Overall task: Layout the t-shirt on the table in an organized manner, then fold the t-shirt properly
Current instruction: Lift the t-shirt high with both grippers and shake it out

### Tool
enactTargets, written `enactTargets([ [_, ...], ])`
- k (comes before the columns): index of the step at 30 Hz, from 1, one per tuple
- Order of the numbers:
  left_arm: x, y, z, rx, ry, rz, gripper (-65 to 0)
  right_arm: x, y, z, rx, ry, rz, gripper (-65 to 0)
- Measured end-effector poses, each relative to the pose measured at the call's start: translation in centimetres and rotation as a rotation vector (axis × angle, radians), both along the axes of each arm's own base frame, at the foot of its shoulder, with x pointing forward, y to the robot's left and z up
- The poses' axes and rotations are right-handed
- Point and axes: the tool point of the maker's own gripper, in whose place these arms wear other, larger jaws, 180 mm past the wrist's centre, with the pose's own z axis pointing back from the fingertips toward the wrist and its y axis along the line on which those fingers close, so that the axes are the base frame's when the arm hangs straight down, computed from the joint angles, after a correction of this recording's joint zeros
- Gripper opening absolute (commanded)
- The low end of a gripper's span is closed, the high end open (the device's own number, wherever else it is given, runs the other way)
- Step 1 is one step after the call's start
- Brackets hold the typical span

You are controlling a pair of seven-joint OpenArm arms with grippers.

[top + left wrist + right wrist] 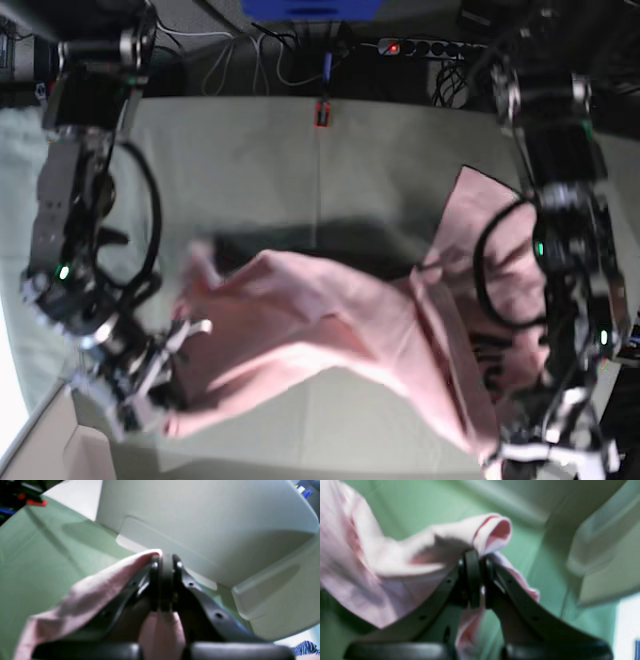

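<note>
Red clamp [322, 112] at far table [250, 150] edge, t-shirt [330, 330] nearer

My fingers [183, 580] are matte black, curved, tapering to the tips, with small round screw holes along each one. Both arms [70, 230] are grey-and-black segmented links, black cables looped alongside, small green lights glowing on the lower segments.

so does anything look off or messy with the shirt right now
Yes. The shirt is not laid flat: it hangs bunched and twisted between the left gripper and right gripper, both shut on its edges. Part of it lies rumpled on the table, with black lettering partly hidden in folds.
</note>
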Motion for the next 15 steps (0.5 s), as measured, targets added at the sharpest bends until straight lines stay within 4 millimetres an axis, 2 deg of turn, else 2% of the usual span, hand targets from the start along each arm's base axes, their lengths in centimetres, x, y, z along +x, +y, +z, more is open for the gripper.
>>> enactTargets([
  [4,2.3,-1.5,3.5,0.001,-0.050,-0.043,-64.9,2.7,-1.6,3.1,-0.021,-0.058,-0.021,-65.0],
  [7,3.5,-1.7,6.5,0.000,-0.098,-0.046,-64.7,4.3,-2.9,4.1,-0.043,-0.058,-0.036,-65.0],
  [11,4.3,-2.7,10.1,-0.020,-0.167,-0.061,-64.6,5.9,-4.7,8.0,-0.042,-0.135,-0.072,-65.0],
  [13,4.4,-2.8,10.9,-0.022,-0.183,-0.063,-64.6,6.2,-5.7,9.7,-0.014,-0.178,-0.096,-65.0],
  [15,4.3,-2.7,11.0,-0.018,-0.184,-0.062,-64.6,6.2,-7.0,10.4,-0.014,-0.190,-0.127,-65.0],
])
